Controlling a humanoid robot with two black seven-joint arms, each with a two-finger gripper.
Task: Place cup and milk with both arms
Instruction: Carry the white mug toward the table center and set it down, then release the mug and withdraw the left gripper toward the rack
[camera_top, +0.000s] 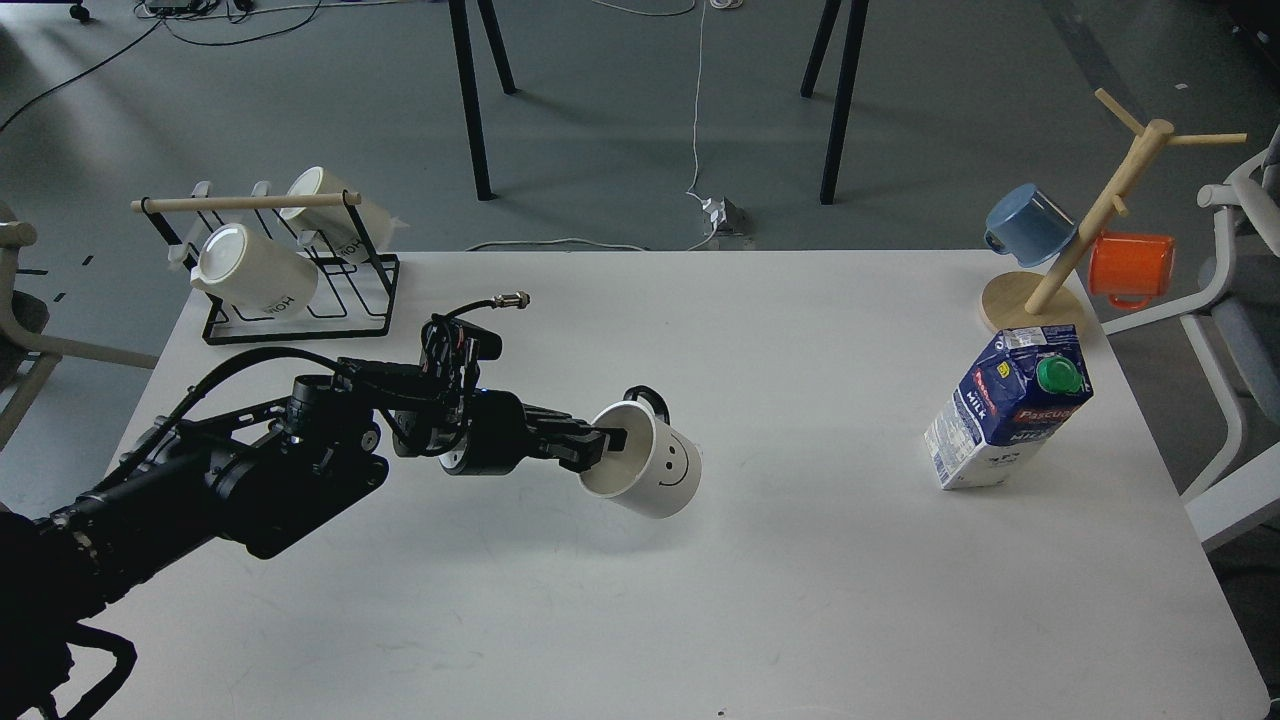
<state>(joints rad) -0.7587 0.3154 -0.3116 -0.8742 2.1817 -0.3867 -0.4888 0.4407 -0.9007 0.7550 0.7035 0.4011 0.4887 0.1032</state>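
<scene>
The cup is a white mug with a black smiley face. My left gripper is shut on its rim, one finger inside the mug, and holds it tilted just above the white table, about midway between left and right. The milk, a blue and white carton with a green cap, stands on the table at the right, near the far right corner. My right arm and gripper are out of view.
A black wire rack with two cream mugs stands at the far left corner. A wooden mug tree holding a blue mug and an orange mug stands at the far right corner, just behind the carton.
</scene>
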